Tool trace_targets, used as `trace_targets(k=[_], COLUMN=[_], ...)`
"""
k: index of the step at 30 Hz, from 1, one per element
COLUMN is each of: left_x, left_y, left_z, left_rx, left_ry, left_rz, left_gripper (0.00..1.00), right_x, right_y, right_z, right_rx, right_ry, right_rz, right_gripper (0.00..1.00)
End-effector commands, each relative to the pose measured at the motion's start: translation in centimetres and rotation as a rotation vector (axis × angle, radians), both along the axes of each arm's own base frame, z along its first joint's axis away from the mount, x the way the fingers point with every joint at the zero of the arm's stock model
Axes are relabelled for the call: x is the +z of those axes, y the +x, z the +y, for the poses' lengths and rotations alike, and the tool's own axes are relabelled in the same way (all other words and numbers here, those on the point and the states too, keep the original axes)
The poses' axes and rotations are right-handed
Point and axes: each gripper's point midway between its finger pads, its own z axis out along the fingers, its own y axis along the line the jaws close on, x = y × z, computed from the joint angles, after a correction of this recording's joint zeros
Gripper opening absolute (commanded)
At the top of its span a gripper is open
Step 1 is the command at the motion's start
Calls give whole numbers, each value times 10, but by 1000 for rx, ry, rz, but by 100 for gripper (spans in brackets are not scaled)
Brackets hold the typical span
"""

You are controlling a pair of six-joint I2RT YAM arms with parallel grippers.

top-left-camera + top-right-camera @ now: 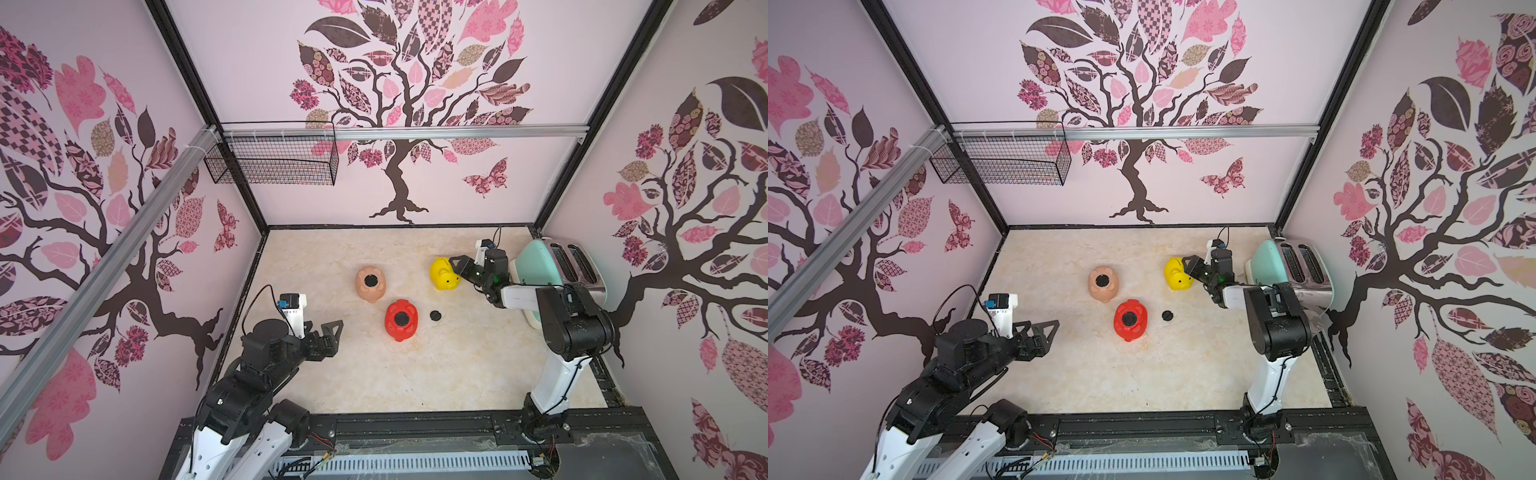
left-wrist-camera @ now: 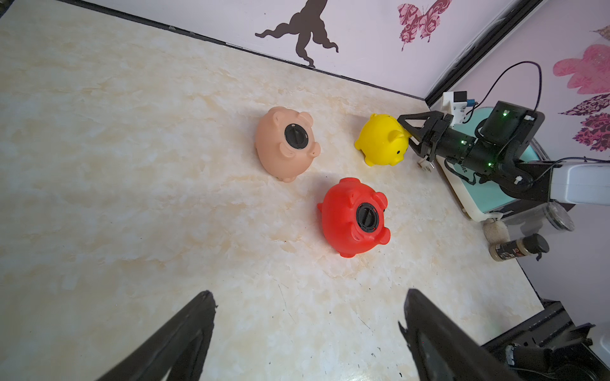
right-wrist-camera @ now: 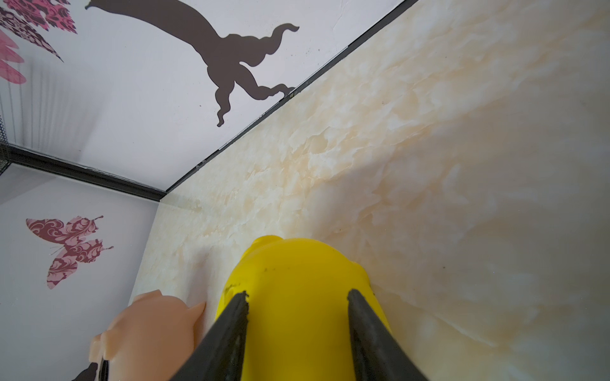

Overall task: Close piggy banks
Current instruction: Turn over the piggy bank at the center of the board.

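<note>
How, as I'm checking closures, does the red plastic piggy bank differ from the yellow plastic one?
The red plastic piggy bank lies belly-up, black plug seated in its hole; the yellow plastic piggy bank stands upright, belly hidden. Red sits untouched; the right pincer is at yellow. Both are similar-sized pigs.

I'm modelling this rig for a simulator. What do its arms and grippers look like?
The left arm and right arm alternate black joint housings with white links. Black cables loop to white wrist camera mounts. The left gripper and right gripper have black, tapering triangular fingers. Green lights glow on the right arm's wrist.
</note>
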Motion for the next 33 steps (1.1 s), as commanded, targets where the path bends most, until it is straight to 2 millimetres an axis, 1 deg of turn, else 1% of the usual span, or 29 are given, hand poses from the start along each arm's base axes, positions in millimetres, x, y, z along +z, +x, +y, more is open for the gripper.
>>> trace_targets(k=[1, 6, 10, 16, 26, 33], left_x=[2, 2, 1, 2, 2, 1], left_y=[0, 1, 1, 1, 1, 0], left_z=[-2, -2, -2, -3, -3, -3], left_rx=[-13, -14, -14, -16, -16, -19], left_ry=[-5, -5, -4, -5, -5, -6], left_rz=[-17, -17, -15, -17, -17, -15], left_gripper=[92, 92, 92, 92, 92, 92], right_x=[-51, -62, -71, -79, -82, -74], right_y=[-15, -16, -16, -17, -14, -12], right_z=[-13, -20, -30, -41, -51, -54], right_rx=[-43, -72, -106, -128, -147, -152], right_ry=[-32, -21, -8, 4, 7, -3], right_rz=[156, 182, 210, 232, 254, 247], right_gripper=[48, 46, 45, 45, 47, 48])
